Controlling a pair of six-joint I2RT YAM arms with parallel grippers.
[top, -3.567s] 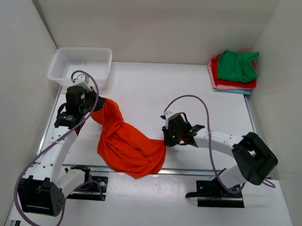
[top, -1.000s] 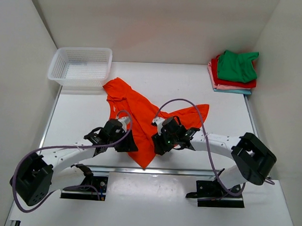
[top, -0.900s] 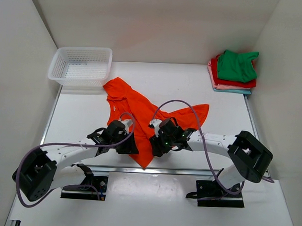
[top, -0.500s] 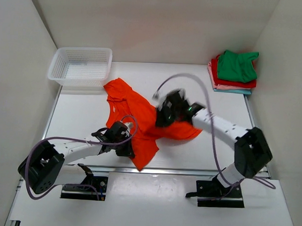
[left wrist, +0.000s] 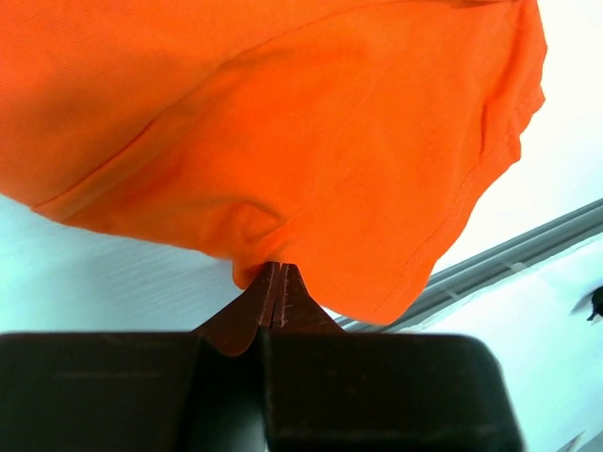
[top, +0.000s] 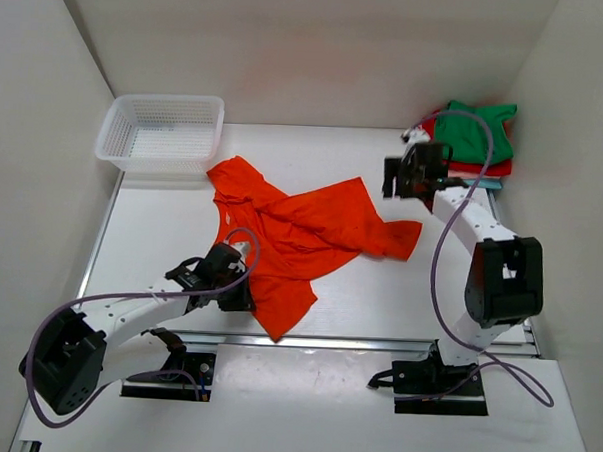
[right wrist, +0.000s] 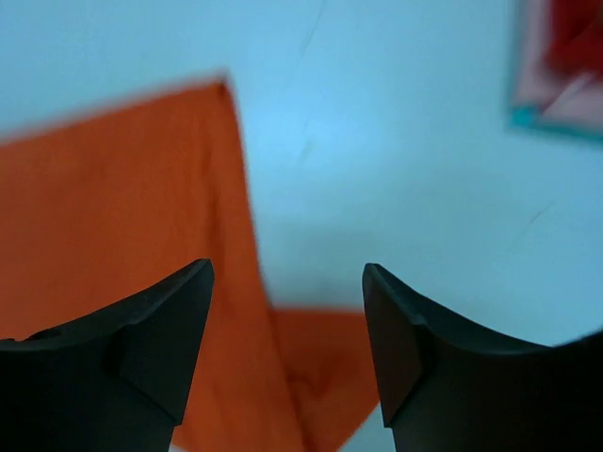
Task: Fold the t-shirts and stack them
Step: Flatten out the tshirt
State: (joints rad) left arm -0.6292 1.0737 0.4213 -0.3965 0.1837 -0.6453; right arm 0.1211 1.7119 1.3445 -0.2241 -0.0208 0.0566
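From above: orange t-shirt (top: 291, 231) sprawled rumpled across the middle of the table (top: 315, 157), far-left corner just beside the white basket (top: 161, 130). Left gripper (top: 240, 295) at the near-left hem. Right gripper (top: 396, 177) beyond the shirt's far-right edge, close to the folded stack (top: 467, 141), green on top. Jaw positions unreadable here.

Left wrist: left gripper (left wrist: 276, 281) pressed together, pinching a fold of the orange t-shirt (left wrist: 311, 141), near the edge rail (left wrist: 528, 250).

Right wrist: right gripper (right wrist: 287, 330) spread wide, holding nothing, above bare table (right wrist: 396, 169). Orange t-shirt (right wrist: 122, 207) at left, blurred corner of the folded stack (right wrist: 561, 66) top right.
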